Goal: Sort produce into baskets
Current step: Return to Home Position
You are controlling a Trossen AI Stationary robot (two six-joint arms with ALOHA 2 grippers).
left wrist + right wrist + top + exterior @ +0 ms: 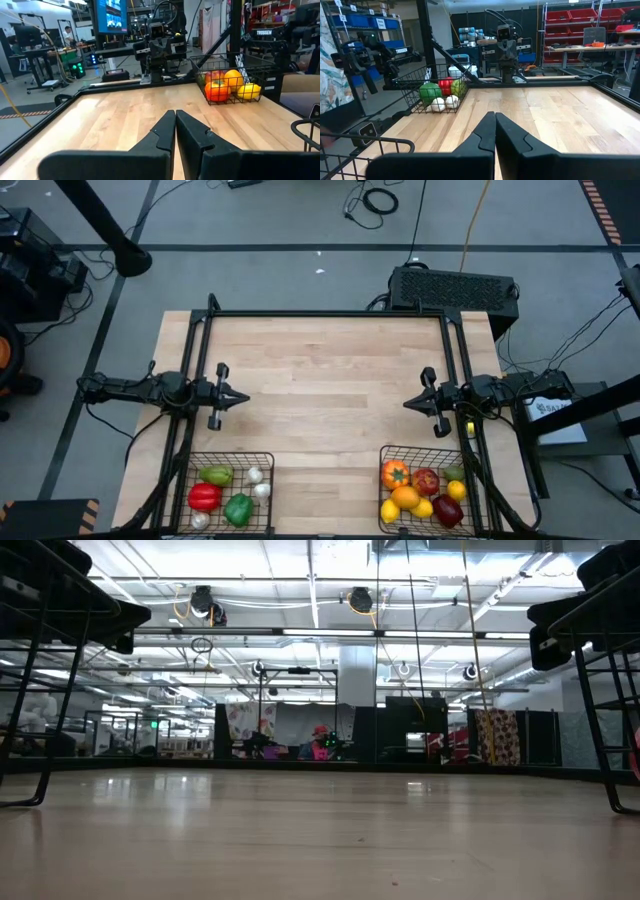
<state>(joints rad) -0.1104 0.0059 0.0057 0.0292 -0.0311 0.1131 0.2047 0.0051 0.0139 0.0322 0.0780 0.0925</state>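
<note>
Facing each other across the wooden table, the two arms are held raised at its opposite sides with their claws pointed inward and well apart. The left gripper is clenched on nothing, its two dark fingers pressed flat together in its wrist view. The right gripper is likewise clenched and carries nothing. Both hang over bare wood, clear of the baskets. The left basket stands at the table's near edge, just beside the left arm's base. It contains a red pepper, two green peppers and several white garlic bulbs. The right basket stands at the same edge on the right arm's side. In it lie an orange tomato, a red apple, an orange, a few yellow lemons and a darker red apple. All the produce that shows lies inside one of the two baskets.
</note>
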